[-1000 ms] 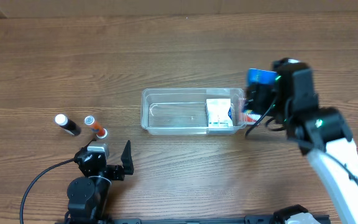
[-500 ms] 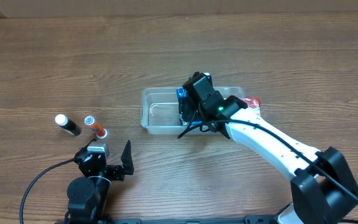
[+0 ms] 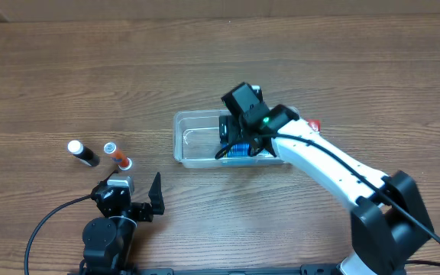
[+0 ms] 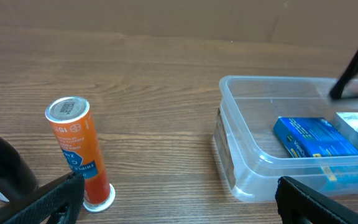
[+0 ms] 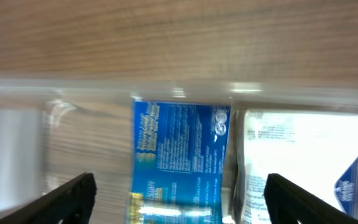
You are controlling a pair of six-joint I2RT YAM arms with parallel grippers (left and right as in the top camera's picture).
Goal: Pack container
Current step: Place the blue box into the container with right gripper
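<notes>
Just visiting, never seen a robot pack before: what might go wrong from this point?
1. The right gripper hangs open just over the blue cardboard box lying in the clear plastic container; pulling away, a finger could catch the wall and drag the tub.
2. The orange cylindrical tube stands upright on its white end near the open left gripper; an off-centre grasp could tip it and send it rolling.

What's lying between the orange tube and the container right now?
Nothing. Only bare table separates the orange tube from the container, as the left wrist view plainly shows.
</notes>
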